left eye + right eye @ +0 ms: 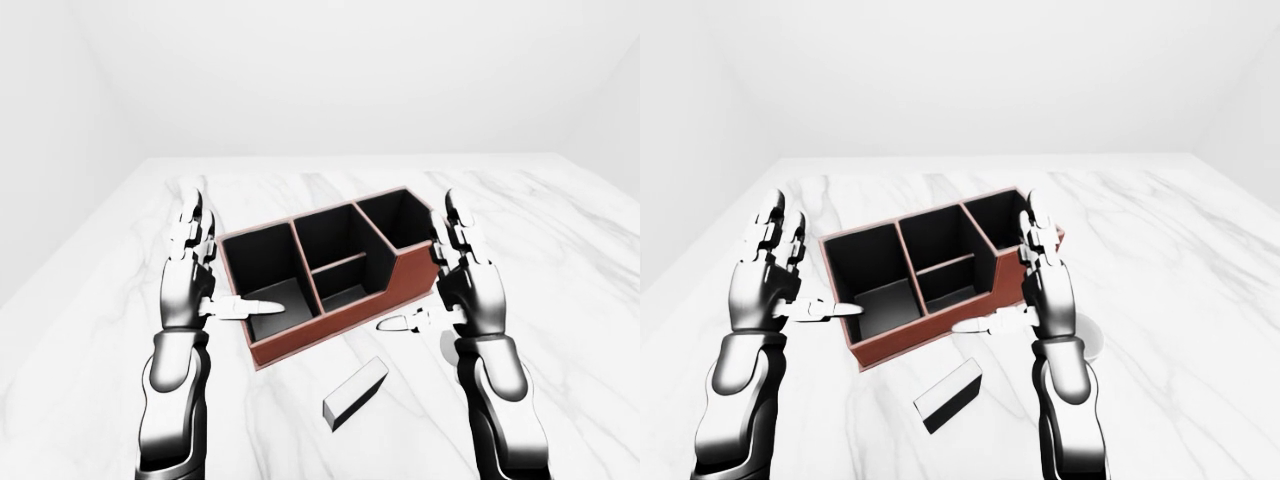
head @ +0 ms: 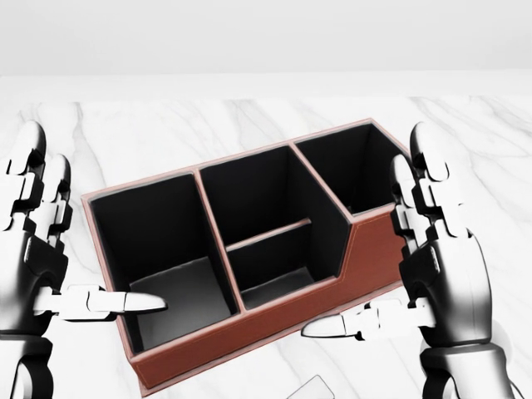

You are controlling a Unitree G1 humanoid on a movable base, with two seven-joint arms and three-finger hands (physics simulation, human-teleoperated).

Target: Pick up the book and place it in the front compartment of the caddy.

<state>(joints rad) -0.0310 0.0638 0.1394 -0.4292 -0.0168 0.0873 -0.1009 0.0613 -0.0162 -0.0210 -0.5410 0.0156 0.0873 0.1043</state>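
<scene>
Item one: the caddy [image 2: 249, 266], a brown leather-look box with black lining, is sitting on the white marbled surface [image 1: 560, 230], well in from every edge and turned at a slant, so that in the head view its right end is lying nearer the surface's far edge than its left end. It is showing four compartments: one large at the left, two smaller ones in the middle split by a low divider, and one taller at the right, where the wall is stepping up.

Item two: the book [image 1: 356, 392], a flat block with a pale top face and dark sides, is standing on its long edge on the surface between the caddy and the surface's near edge, apart from the caddy's long brown wall. In the head view only a corner of it is peeking in at the bottom.

Item three: my left hand [image 2: 41, 266] is hovering upright beside the caddy's left end, its fingers [image 2: 29, 166] standing straight and spread, the thumb pointing inward over the rim of the large compartment. It is holding nothing.

Item four: my right hand [image 2: 432, 266] is hovering upright by the caddy's right end, fingers likewise extended and spread, thumb pointing inward across the brown wall. It too is holding nothing.

Item five: a pale round shape [image 1: 1088, 340] is showing on the surface just behind my right hand; I cannot tell what it is.
</scene>
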